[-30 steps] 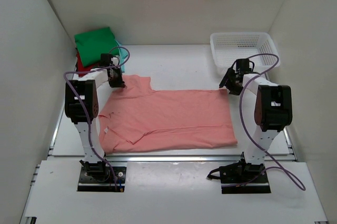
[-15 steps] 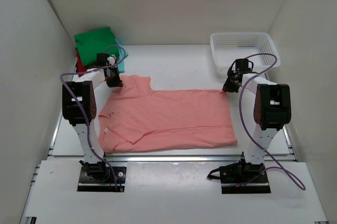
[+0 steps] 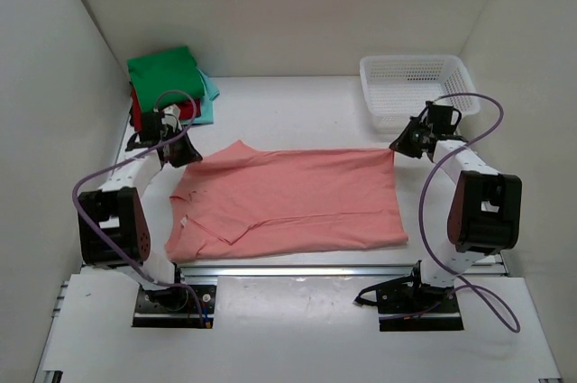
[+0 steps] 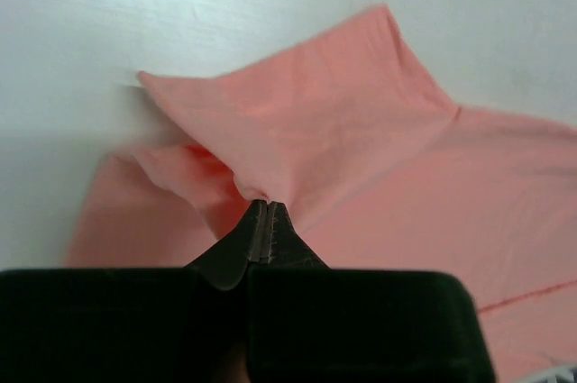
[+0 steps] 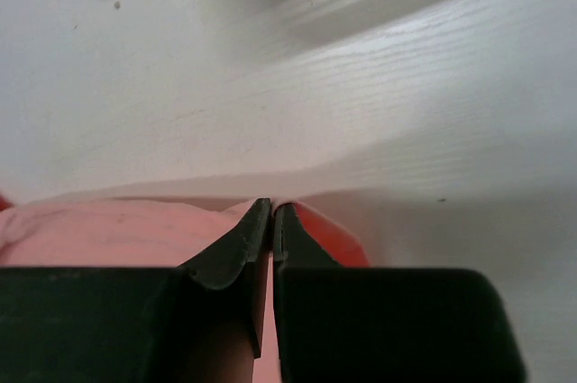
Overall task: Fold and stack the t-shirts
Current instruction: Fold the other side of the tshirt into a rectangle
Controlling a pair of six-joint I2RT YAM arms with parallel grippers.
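Note:
A salmon-pink t-shirt (image 3: 288, 198) lies spread across the middle of the table. My left gripper (image 3: 187, 154) is shut on its far left sleeve, and the cloth bunches up at the closed tips (image 4: 264, 201). My right gripper (image 3: 397, 147) is shut on the shirt's far right corner (image 5: 311, 212); a fold of pink cloth shows on both sides of the tips. Folded green (image 3: 162, 69), red (image 3: 137, 105) and light teal (image 3: 206, 104) t-shirts sit stacked in the far left corner.
A white mesh basket (image 3: 415, 84) stands at the far right, just behind my right gripper. White walls close in the table on the left, back and right. The arm bases (image 3: 171, 297) sit at the near edge.
The right gripper closed on the shirt's far right corner. Both arms swung outward, pulling the shirt's far edge taut; the left sleeve shifted left and toward the near side.

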